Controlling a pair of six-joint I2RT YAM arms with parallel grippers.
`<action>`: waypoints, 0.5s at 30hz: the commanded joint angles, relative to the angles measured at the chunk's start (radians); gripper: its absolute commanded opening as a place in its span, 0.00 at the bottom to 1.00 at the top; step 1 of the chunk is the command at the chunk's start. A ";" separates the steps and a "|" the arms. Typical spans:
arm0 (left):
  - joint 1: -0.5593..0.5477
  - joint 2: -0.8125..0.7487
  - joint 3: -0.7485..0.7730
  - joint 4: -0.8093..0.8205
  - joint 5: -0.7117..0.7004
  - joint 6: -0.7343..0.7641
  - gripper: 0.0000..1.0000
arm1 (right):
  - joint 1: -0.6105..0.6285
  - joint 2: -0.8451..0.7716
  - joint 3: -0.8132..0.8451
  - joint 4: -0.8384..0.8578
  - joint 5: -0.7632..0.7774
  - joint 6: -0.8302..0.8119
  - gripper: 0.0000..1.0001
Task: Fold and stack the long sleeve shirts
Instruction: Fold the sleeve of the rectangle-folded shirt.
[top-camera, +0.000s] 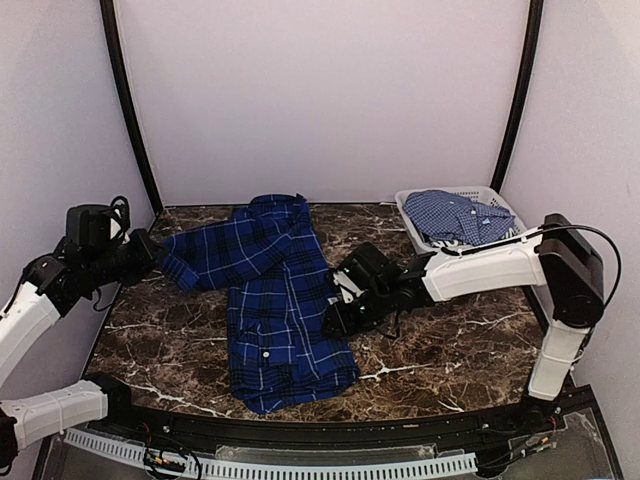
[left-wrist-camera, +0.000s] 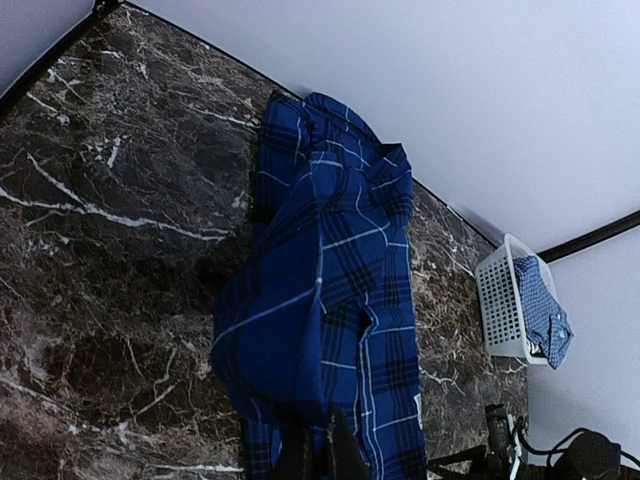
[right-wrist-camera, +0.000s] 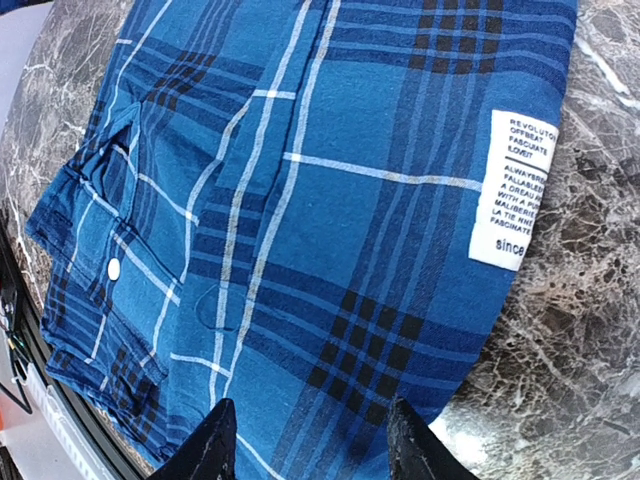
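Note:
The dark navy plaid shirt (top-camera: 280, 300) lies on the marble table, its body running toward the front edge and one sleeve stretched left. My left gripper (top-camera: 155, 255) is shut on that sleeve's end; in the left wrist view its dark fingers (left-wrist-camera: 320, 450) pinch a raised fold of the plaid shirt (left-wrist-camera: 330, 270). My right gripper (top-camera: 335, 318) hovers at the shirt's right edge, open and empty, its jaws (right-wrist-camera: 312, 445) about half open over the plaid cloth (right-wrist-camera: 330, 180) beside a white label (right-wrist-camera: 512, 190). The lighter fine-checked shirt (top-camera: 455, 215) lies crumpled in the basket.
A pale lattice basket (top-camera: 503, 203) stands at the back right corner, also in the left wrist view (left-wrist-camera: 500, 300). White walls with black corner posts close in the marble table (top-camera: 440, 350). A black rail runs along the front edge.

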 joint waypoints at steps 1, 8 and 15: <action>-0.044 -0.091 -0.037 -0.082 -0.019 -0.070 0.00 | -0.018 0.018 0.031 0.026 -0.002 -0.017 0.48; -0.050 -0.218 -0.065 -0.107 0.003 -0.078 0.00 | -0.027 0.033 0.052 0.034 -0.004 -0.025 0.48; -0.050 -0.233 -0.050 -0.214 -0.017 -0.094 0.00 | -0.031 0.038 0.055 0.047 -0.006 -0.027 0.48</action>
